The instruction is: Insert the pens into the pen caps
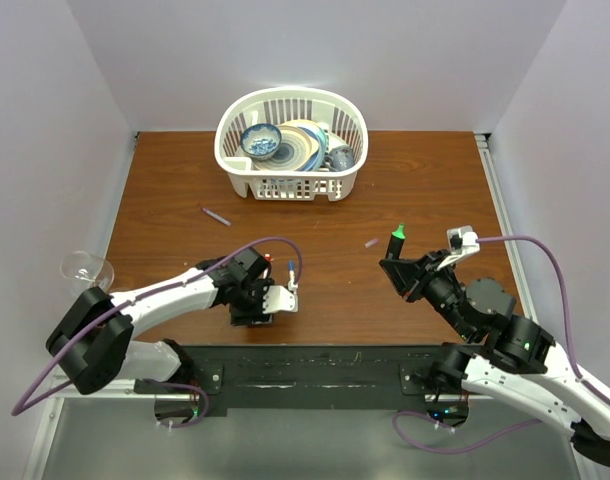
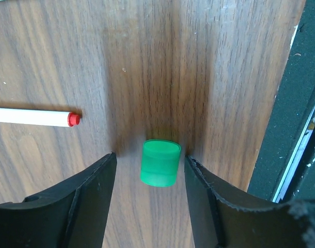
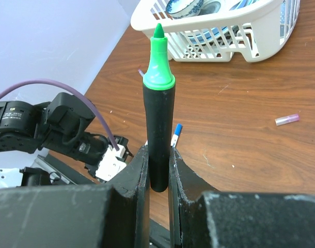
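My left gripper point(image 2: 150, 173) is open, its jaws either side of the stubby green cap point(image 2: 160, 163), which stands on the table without touching them. A white pen with a red tip point(image 2: 33, 117) lies to its left. In the top view the left gripper point(image 1: 251, 312) hides the cap. My right gripper point(image 3: 158, 155) is shut on the black marker point(image 3: 158, 129), which stands upright with its green tip point(image 1: 398, 232) up. A blue-tipped white pen point(image 3: 176, 134) lies to its left. A small pinkish cap point(image 1: 371, 242) and a bluish-purple pen point(image 1: 217, 215) lie on the table.
A white dish basket point(image 1: 357, 120) with bowls and plates stands at the back centre. A clear cup point(image 1: 88, 268) sits at the left table edge. The black base strip point(image 1: 315, 360) runs along the near edge, close to the left gripper.
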You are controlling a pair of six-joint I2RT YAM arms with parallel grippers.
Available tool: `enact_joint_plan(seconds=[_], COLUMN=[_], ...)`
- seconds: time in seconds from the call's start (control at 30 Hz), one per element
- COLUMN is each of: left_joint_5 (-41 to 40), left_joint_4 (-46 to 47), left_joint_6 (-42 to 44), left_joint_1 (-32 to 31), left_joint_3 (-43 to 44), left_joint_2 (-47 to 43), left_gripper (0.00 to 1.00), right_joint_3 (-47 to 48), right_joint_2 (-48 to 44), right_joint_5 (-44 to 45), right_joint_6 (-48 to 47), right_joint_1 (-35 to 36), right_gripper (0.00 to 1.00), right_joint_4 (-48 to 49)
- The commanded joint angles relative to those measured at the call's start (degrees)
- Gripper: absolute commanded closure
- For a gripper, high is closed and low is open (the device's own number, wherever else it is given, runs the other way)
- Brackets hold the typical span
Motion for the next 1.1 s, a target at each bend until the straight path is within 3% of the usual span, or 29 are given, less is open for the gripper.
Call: enact_joint_plan(seconds=[0.0, 0.47, 0.73, 0.83, 0.97, 1.07], left_joint_5=[0.79, -0.35, 0.0, 0.09, 0.7, -1.39], left_joint_4=[3.05, -0.81, -0.55, -0.02, 0.07, 0.33], left_joint_6=[-0.97, -2.11, -2.82, -4.48, -7.47, -10.37], left_joint_1=[-0.12, -0.04, -0.04, -0.04, -0.12, -0.04], left_joint_3=[-1.17, 1.55, 1.72, 2.42, 5.76, 8.57], left_joint_2=[0.95, 7.98, 7.21, 5.62, 3.86, 1.93], left_gripper=[0.41, 0.55, 0.65, 0.73, 0.97, 1.0], right_joint_3=[1.83, 2.88, 2.97, 2.97, 3.23, 3.23], right_joint_2=[-0.69, -1.65, -2.36, -2.09, -1.48, -0.69], right_joint_5=[2.14, 3.02, 3.37, 2.93, 2.5, 1.79], right_joint_6=[-0.76, -1.55, -1.56, -1.38, -1.2, -0.85], right_joint_1=[0.03, 0.03, -0.06, 0.03, 0.03, 0.03], right_gripper=[1.0, 1.0, 1.0, 1.0, 1.0, 1.0], right_joint_4=[0.44, -1.14, -1.85, -1.76, -1.58, -1.76])
